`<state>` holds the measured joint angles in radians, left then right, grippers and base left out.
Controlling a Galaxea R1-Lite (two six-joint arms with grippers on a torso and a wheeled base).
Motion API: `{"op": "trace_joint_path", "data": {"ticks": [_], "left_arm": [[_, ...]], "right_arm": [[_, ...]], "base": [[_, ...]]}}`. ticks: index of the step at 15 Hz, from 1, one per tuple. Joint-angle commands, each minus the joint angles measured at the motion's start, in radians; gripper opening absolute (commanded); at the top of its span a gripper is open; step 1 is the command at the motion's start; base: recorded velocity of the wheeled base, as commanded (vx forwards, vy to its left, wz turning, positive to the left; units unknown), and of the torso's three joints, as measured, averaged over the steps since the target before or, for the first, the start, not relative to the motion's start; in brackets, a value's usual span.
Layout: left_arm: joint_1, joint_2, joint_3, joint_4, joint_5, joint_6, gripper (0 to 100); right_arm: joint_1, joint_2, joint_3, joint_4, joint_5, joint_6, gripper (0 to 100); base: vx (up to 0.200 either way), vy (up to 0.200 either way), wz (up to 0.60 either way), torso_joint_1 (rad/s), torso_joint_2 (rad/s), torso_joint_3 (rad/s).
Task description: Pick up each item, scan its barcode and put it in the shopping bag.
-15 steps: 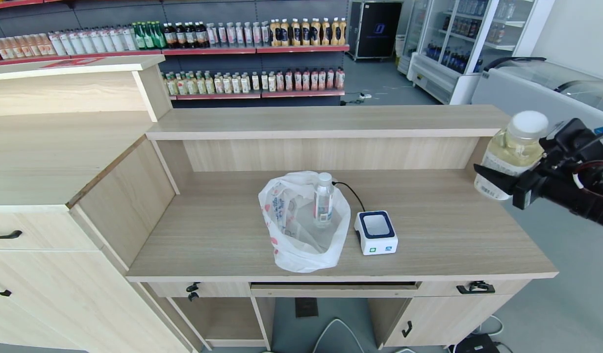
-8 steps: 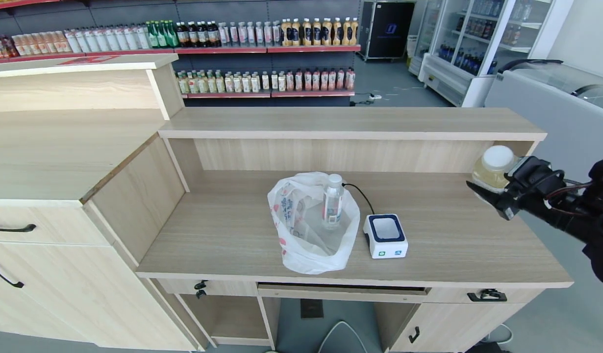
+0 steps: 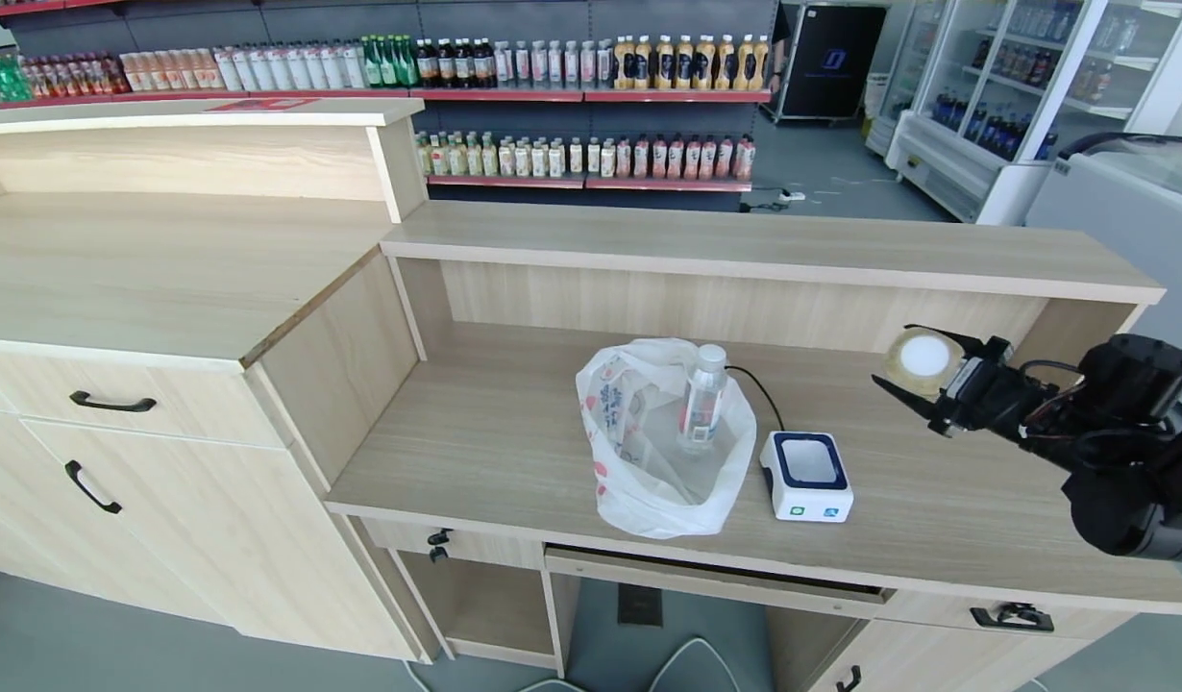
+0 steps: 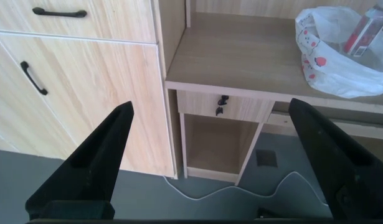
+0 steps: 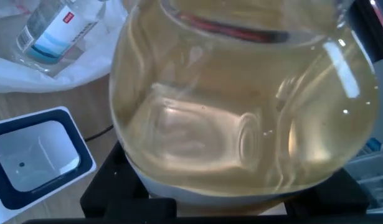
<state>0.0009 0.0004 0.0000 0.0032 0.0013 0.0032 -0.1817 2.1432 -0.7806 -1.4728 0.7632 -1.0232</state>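
Your right gripper (image 3: pixel 913 360), clamped around the bottle of pale drink (image 3: pixel 923 358), has swung in from beyond the counter's (image 3: pixel 514 423) right end. It now holds the bottle above the counter, cap tipped toward the head camera and off to the right of the scanner (image 3: pixel 807 474), so the scan looks to be next. The left wrist view adds your left gripper (image 4: pixel 210 112), low before the counter front, jaws wide apart and empty. The right wrist view shows the scanner's window near the bottle, with the shopping bag (image 3: pixel 649 490) and its water bottle (image 3: pixel 701 399) beyond, though the barcode seems hidden there.
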Motion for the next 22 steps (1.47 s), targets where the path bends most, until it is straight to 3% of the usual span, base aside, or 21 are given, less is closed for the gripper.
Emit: {"op": "trace_joint_path", "data": {"ticks": [1,3,15,22], "left_arm": [[0.001,0.0,0.0,0.0,0.0,0.0,100],[0.001,0.0,0.0,0.0,0.0,0.0,100],[0.001,0.0,0.0,0.0,0.0,0.0,100],[0.001,0.0,0.0,0.0,0.0,0.0,100]], "right_arm": [[-0.002,0.07,-0.009,-0.027,0.042,0.002,0],[-0.002,0.096,-0.008,-0.06,0.107,-0.006,0],[0.004,0.25,-0.12,-0.098,0.159,-0.052,0],[0.005,0.279,-0.118,-0.098,0.174,-0.1,0]], "base": [[0.0,0.0,0.0,0.0,0.0,0.0],[0.0,0.0,0.0,0.0,0.0,0.0],[0.0,0.0,0.0,0.0,0.0,0.0],[0.0,0.0,0.0,0.0,0.0,0.0]]}}
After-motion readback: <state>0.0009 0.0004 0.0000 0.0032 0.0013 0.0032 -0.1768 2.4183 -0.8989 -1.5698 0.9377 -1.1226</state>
